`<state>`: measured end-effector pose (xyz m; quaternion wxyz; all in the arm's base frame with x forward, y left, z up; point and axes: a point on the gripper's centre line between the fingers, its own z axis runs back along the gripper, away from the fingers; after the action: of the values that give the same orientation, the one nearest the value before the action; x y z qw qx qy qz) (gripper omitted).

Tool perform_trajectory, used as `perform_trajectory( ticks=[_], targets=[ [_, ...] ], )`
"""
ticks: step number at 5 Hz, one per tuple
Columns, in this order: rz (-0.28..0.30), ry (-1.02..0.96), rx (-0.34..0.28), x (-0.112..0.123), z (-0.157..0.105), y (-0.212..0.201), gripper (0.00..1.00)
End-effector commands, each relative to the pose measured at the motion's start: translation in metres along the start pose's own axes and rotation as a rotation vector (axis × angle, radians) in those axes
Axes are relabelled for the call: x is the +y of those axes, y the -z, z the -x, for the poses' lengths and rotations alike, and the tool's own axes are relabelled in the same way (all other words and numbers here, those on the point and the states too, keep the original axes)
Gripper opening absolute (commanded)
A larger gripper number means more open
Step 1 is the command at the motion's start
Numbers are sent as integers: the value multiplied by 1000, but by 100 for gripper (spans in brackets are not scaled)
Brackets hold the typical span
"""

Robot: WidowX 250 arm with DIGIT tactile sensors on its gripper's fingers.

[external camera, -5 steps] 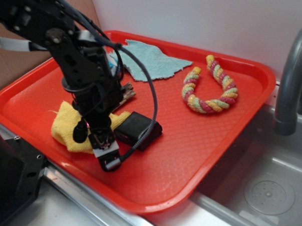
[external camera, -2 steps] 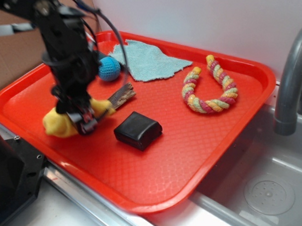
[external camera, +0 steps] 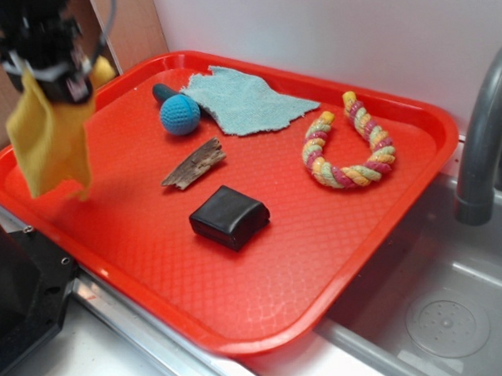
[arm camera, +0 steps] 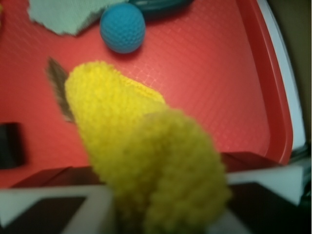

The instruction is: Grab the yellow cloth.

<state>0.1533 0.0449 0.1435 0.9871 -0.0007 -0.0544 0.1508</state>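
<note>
Step in hand: you have the yellow cloth (external camera: 47, 139) up off the red tray (external camera: 264, 296); by the look of it the grab is made and what remains is to keep it.
Doing it well: keep the squeeze steady and move slowly. The cloth hangs loose and long, so a quick swing could make it sway or slip. Don't dip down again, or its lower corner may drag on the tray's left rim.
Fingers: the gripper (external camera: 50, 68) is closed on the upper edge of the cloth. In the wrist view the cloth (arm camera: 146, 161) bunches thickly between the fingers (arm camera: 273, 180) and fills the lower middle of the frame, so the bite looks deep rather than a pinch at the fringe.
Cloth position: in the air at the far left, over the tray's left edge, touching nothing else.
Arm pose: raised high at the left, mostly out of frame, wrist pointing roughly downward with the cloth hanging below.
Clearance: the blue ball (external camera: 179, 114), wood piece (external camera: 193, 164), black block (external camera: 229, 216), blue-green rag (external camera: 247, 101) and rope toy (external camera: 349, 142) all lie well apart to the right.
Risk: a soft fold may creep out if you loosen the grip.
</note>
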Motion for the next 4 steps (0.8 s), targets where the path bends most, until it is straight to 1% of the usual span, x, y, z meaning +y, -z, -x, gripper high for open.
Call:
perform_trajectory(
  ticks=[1, 2, 3, 4],
  targets=[
    [56, -45, -147, -17, -10, -106, 0],
    [102, -40, -156, -23, -12, -131, 0],
    [77, -45, -155, -26, -13, -127, 0],
    [64, -48, -149, -28, -13, -124, 0]
  ],
)
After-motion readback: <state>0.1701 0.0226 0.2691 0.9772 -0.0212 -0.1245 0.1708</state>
